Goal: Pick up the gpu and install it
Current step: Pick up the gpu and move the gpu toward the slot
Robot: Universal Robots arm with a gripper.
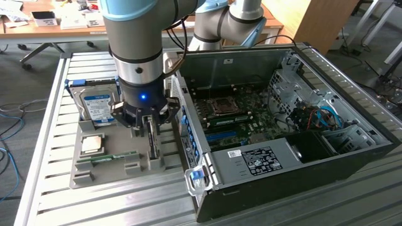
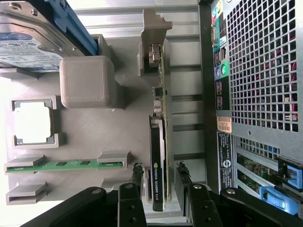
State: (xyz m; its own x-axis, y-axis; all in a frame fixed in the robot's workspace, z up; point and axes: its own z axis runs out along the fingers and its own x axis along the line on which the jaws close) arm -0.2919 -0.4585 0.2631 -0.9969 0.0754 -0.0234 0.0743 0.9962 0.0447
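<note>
The gpu [image 2: 159,142], a thin green circuit card with a black cooler face and a silver metal end piece, stands on its long edge in a slot of the grey plastic holder tray [image 2: 118,132], directly under the tool [image 2: 159,171]. Its long axis lies flat along the tray, parallel to the perforated back wall of the open black-and-silver computer case [image 2: 255,71]. The cooler end sits between the tool's fingers [image 2: 137,176]. The bare green board runs away from them to the silver end, which rests against a grey post.

The tool is open. One finger stands on each flat side of the card, with a narrow gap showing on both sides, so nothing is gripped.

In the exterior view the grey and light-blue arm [image 1: 135,47] comes straight down, its last section vertical, and the tool [image 1: 149,129] points at the slatted metal desk [image 1: 113,202] over the gpu [image 1: 152,143].

The computer case [image 1: 283,174] lies just beside the tool. On the tool's other side the tray [image 1: 84,176] holds a silver hard drive with a blue-white label [image 1: 97,106], a square silver processor chip [image 1: 93,143] and a narrow green RAM stick [image 1: 116,157].
</note>
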